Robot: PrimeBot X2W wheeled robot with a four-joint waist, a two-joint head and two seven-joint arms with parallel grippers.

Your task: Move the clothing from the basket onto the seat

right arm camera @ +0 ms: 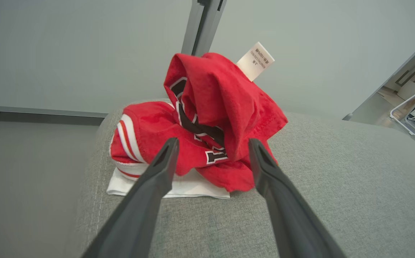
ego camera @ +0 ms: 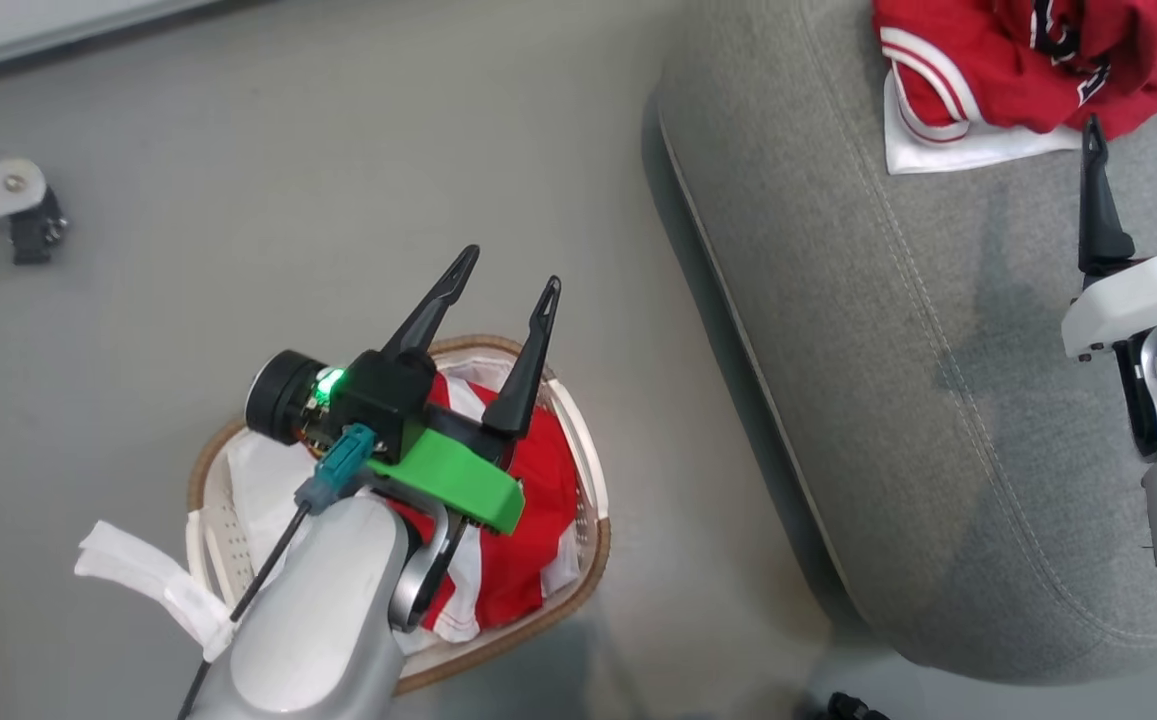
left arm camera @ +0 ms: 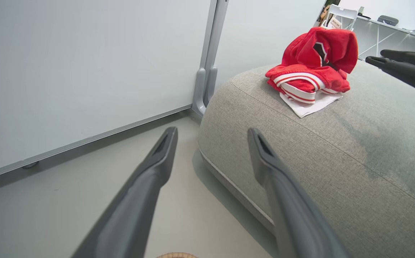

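The red piece with letters [right arm camera: 200, 143] lies in a heap on the seat [ego camera: 888, 350], close to its edge. A white bit peeks out under it, and a small white label [right arm camera: 255, 61] sticks up at the back. I think it sits there because that is where the clothes must go.

The right pincer [ego camera: 1143, 118] is just beside this heap. It points at it but does not touch it. Its two fingers are spread wide and hold nothing, so the heap rests on its own.

The other red piece [ego camera: 528, 500] is in the basket [ego camera: 593, 480], on top of a white sheet [ego camera: 258, 470]. The basket stands on the floor [ego camera: 238, 200], near the seat. This piece is not moved yet, so I think the job is half done.

The left pincer [ego camera: 509, 268] hangs over the basket. It is wide open too, and empty. I think it moves there because it is the one nearest the basket. Its fingers point out across the floor toward the seat, not down. So I think it must tip down before it can grab the cloth.

Now I count:
- Red pieces: two. One is on the seat and one is in the basket.
- Baskets: one.
- Seats: one.
- White sheets: two.
- Pincers: two, both open, with two dark fingers each.
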